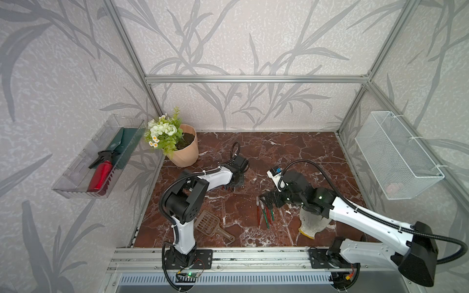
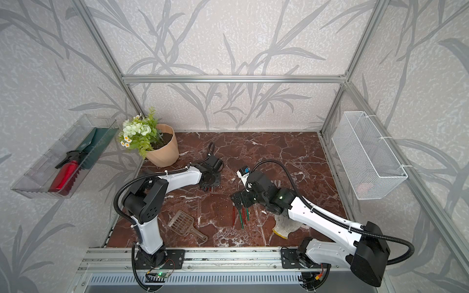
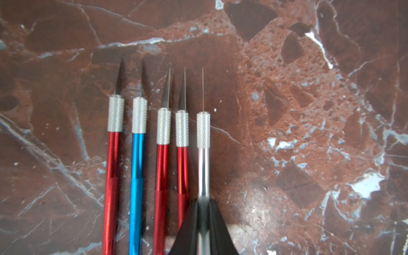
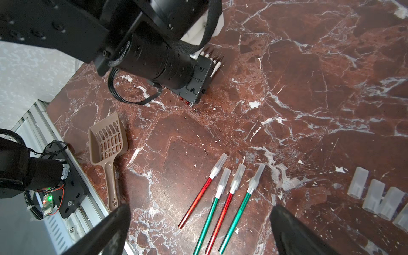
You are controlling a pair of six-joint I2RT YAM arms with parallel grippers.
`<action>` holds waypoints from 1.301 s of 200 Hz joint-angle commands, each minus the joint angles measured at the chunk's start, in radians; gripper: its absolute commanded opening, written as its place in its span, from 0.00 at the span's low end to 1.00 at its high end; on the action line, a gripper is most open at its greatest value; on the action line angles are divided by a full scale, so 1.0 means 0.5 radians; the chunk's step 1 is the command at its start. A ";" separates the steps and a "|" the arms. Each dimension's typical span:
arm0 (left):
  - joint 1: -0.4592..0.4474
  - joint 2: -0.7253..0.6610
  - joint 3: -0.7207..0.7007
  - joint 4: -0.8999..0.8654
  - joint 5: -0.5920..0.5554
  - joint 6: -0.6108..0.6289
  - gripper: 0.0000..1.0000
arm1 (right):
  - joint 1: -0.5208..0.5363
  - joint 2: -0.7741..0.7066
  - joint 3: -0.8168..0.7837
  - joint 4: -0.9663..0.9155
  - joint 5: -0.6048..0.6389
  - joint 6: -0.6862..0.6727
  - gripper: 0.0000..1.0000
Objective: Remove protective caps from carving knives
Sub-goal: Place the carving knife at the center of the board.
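Note:
In the left wrist view five carving knives lie side by side with bare blades: a red one (image 3: pixel 113 165), a blue one (image 3: pixel 138 165), two more red, and a silver-handled knife (image 3: pixel 203 167). My left gripper (image 3: pixel 203 205) is shut on the silver handle, low over the table (image 1: pixel 232 186). Several more carving knives, red (image 4: pixel 198 198) and green (image 4: pixel 238 212), lie in a row with translucent protective caps (image 4: pixel 219 163) on their tips. My right gripper (image 4: pixel 202 231) hangs open above their handles, holding nothing (image 1: pixel 267 200). Several loose protective caps (image 4: pixel 375 194) lie beside that row.
A brown slotted scoop (image 1: pixel 210 224) lies near the front edge. A flower pot (image 1: pixel 185 149) stands at the back left. A glove (image 1: pixel 313 223) lies under the right arm. A wire basket (image 1: pixel 398 154) hangs on the right wall and a clear tray (image 1: pixel 76 182) on the left.

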 commanded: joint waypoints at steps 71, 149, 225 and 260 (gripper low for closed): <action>-0.015 -0.012 0.045 -0.037 -0.032 -0.018 0.17 | 0.014 -0.054 -0.031 0.031 0.037 0.003 0.99; -0.098 -0.107 0.071 -0.148 -0.194 -0.037 0.17 | 0.014 -0.091 -0.028 -0.002 0.037 0.003 0.99; -0.285 -0.287 -0.042 -0.229 -0.222 -0.221 0.18 | 0.014 -0.253 -0.089 -0.088 0.014 -0.004 0.99; -0.426 -0.431 -0.168 -0.242 -0.159 -0.407 0.18 | 0.014 -0.365 -0.046 -0.376 0.024 -0.108 0.99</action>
